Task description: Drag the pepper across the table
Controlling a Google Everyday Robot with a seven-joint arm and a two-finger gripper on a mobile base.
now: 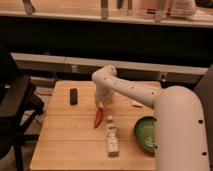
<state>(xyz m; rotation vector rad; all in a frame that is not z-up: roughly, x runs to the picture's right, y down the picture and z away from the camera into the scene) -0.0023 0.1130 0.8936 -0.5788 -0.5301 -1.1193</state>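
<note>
— Where on the tabletop (pixel 60 145) is the pepper (pixel 98 117)?
— Near the middle, a little toward the far half. Red, long and narrow, lying nearly end-on, tip pointing toward the near edge.

— And the gripper (pixel 101 104)?
— Right at the far end of the pepper, hanging down from the white arm (pixel 131 91) that reaches in from the right. Touching the pepper's top end, as far as can be seen.

— Jaws open or closed?
— Cannot tell; hidden under the arm's wrist.

— What else around the pepper?
— A bottle (pixel 112 136) lying on its side just right of it and nearer the front edge, cap toward the pepper. A green bowl (pixel 145 134) farther right, partly cut off by the arm's big white shoulder. A small dark block (pixel 73 96) well apart to the left, toward the far edge. A dark chair (pixel 15 107) beside the left edge.
</note>
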